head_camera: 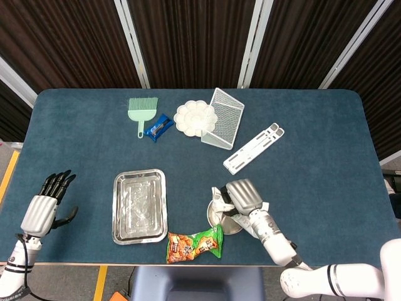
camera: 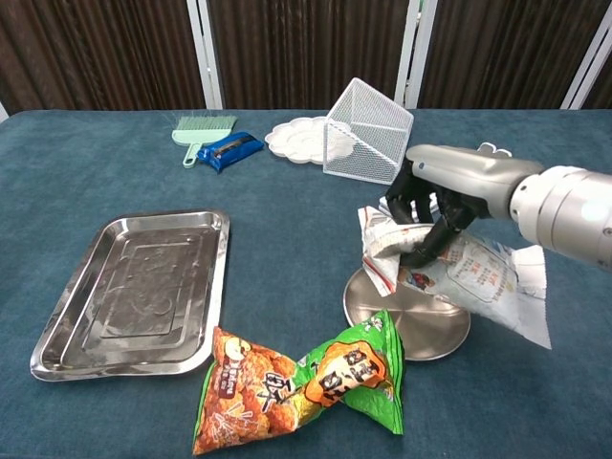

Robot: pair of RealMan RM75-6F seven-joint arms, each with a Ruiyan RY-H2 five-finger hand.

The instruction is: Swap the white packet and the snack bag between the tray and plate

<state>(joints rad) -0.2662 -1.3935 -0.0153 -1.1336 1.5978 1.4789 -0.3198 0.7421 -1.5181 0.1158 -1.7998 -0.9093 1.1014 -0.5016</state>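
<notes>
I've got the white packet gripped at its crumpled end in my right hand, hanging just over the plate. To land it well I'd lower until the drooping tail, which hangs past the rim, folds onto the dish, then let go. The snack bag lies on the table beside the empty tray. My left hand is spread, idle

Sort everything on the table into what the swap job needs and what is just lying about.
Job:
white packet, held by the right robot hand over the plate
snack bag, on the table
tray, nothing in it

Lying about:
green brush
blue wrapper
white flower-shaped dish
wire mesh basket
white stand
</notes>
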